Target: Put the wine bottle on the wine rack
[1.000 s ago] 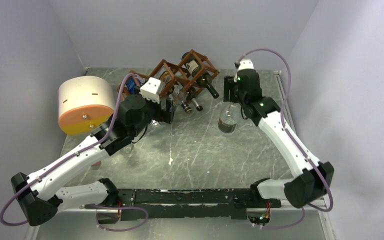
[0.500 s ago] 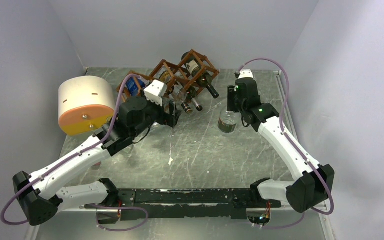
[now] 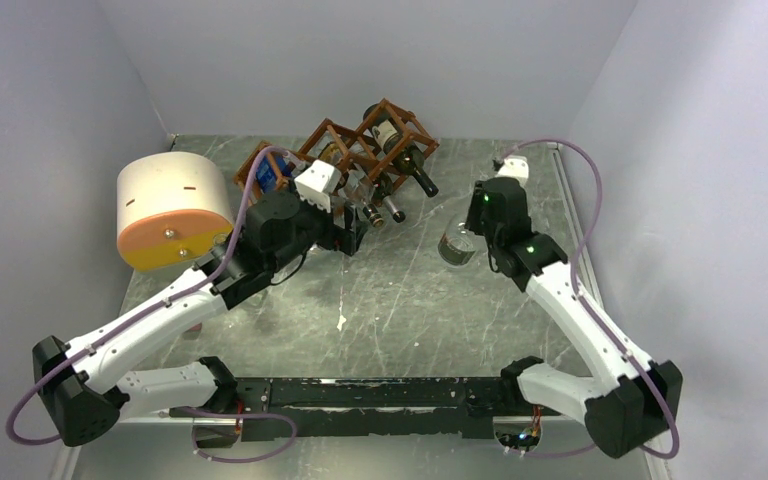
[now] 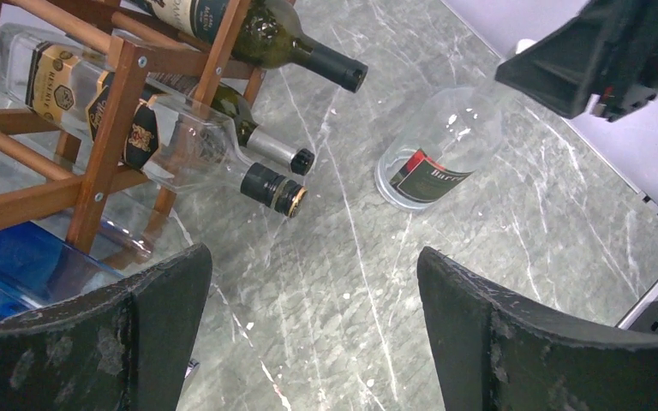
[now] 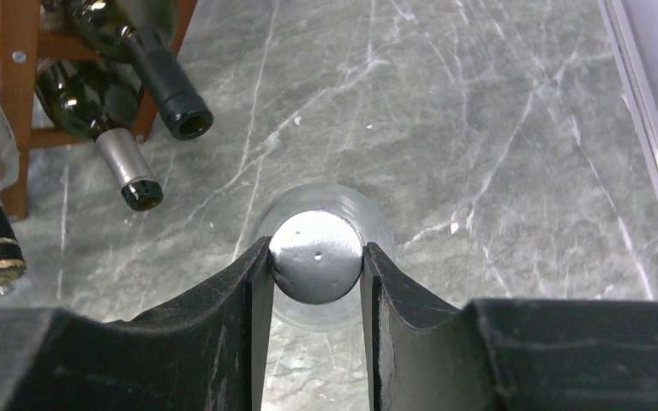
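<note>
The clear glass wine bottle [image 3: 454, 247] with a dark red label leans on the table, its base down and its neck toward the right; it also shows in the left wrist view [image 4: 433, 158]. My right gripper [image 3: 478, 222] is shut on its silver cap [image 5: 317, 255]. The reddish-brown wooden wine rack [image 3: 360, 150] stands at the back centre with several bottles lying in its cells, necks pointing out. It also shows in the left wrist view [image 4: 111, 103] and the right wrist view [image 5: 17, 51]. My left gripper [image 3: 350, 232] is open and empty over the table just in front of the rack [image 4: 313, 265].
A cream-and-orange cylinder [image 3: 170, 210] stands at the left. A blue object [image 3: 265, 172] lies in the rack's left end. Bottle necks [image 4: 274, 184] stick out from the rack toward the leaning bottle. A metal rail [image 3: 565, 190] runs along the table's right edge.
My right gripper has moved right and toward the near edge with the cap, tipping the bottle from upright to leaning. My left gripper has shifted slightly right along the rack front.
</note>
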`<state>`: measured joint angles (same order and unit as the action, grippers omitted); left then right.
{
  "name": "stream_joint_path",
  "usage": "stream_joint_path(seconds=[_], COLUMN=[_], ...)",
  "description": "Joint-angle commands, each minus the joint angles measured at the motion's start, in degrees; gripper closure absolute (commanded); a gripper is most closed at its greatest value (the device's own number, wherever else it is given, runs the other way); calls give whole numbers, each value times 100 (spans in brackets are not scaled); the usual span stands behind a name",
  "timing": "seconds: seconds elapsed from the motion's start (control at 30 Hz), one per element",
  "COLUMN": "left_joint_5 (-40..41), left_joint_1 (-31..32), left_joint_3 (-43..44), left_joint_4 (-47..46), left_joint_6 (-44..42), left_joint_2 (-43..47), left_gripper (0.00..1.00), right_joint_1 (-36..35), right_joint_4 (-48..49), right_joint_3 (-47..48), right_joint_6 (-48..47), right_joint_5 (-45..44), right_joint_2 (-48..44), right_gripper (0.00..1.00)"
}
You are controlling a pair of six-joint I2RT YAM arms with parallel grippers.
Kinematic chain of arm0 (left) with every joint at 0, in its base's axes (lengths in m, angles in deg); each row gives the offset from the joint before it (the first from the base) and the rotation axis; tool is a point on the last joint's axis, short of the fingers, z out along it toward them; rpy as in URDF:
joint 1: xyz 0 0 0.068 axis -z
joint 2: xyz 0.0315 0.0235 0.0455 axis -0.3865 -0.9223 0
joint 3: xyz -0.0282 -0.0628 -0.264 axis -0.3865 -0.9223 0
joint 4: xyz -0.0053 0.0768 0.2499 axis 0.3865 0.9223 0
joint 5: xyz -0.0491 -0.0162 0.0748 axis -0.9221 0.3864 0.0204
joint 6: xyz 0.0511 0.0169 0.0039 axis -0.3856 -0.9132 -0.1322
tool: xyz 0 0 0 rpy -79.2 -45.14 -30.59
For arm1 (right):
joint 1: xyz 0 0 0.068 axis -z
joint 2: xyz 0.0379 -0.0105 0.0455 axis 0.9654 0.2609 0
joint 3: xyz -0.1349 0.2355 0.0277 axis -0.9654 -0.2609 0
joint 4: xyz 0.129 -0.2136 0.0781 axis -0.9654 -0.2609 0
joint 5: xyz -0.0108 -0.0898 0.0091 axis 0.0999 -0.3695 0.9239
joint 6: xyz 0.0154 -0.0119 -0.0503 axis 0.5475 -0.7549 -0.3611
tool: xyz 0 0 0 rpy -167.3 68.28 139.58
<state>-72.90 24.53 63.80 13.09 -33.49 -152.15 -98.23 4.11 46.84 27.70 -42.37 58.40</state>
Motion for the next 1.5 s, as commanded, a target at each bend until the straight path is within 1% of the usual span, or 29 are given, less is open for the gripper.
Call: stream_joint_path(seconds=[0.0,0.13,0.27,0.4,0.57,0.7,0.8,0.93,1.07,1.33,1.37,1.47], left_joint_5=[-186,-215,-316,-416,-492,-465,-497,-469,-453,-394,-403,-392], left_joint_1=[-50,-50,-50,-44,-38,-42,-47,-49,-44,-49,-42,-41], left_joint_3=[52,41,88,195,243,202,190,168,159,119,119,150], left_joint_4=[-224,-295,-366,-389,-370,-375,-388,-374,-347,-324,-318,-287], left_joint_6=[55,38,37,73,128,142,150,145,151,100,94,81], left_joint_2=[-97,-179,-351,-549,-640,-579,-557,-548,-535,-458,-460,-501], left_gripper=[7,7,7,7,8,8,8,8,8,8,8,8], right_joint_1=[17,19,18,19,19,23,17,24,12,-4,-9,-19], right_joint_4=[-137,-676,-1177,-1218,-1357,-1281,-1253,-1010,-739,-450,-408,-299], right_joint_3=[-692,-1256,-1642,-1921,-2105,-2219,-2206,-2267,-2257,-2284,-2280,-2315], right_joint_6=[933,1955,2673,2857,2861,2758,2612,2177,1997,1837,1832,1794], right_joint_5=[-626,-560,-239,201,771,792,988,1284,1712,1474,1452,1442], right_joint_2=[-578,-1139,-1692,-2177,-2070,-2218,-2055,-1684,-1060,-426,-357,-187], right_gripper=[84,88,90,92,96,100,100,100,100,100,99,89])
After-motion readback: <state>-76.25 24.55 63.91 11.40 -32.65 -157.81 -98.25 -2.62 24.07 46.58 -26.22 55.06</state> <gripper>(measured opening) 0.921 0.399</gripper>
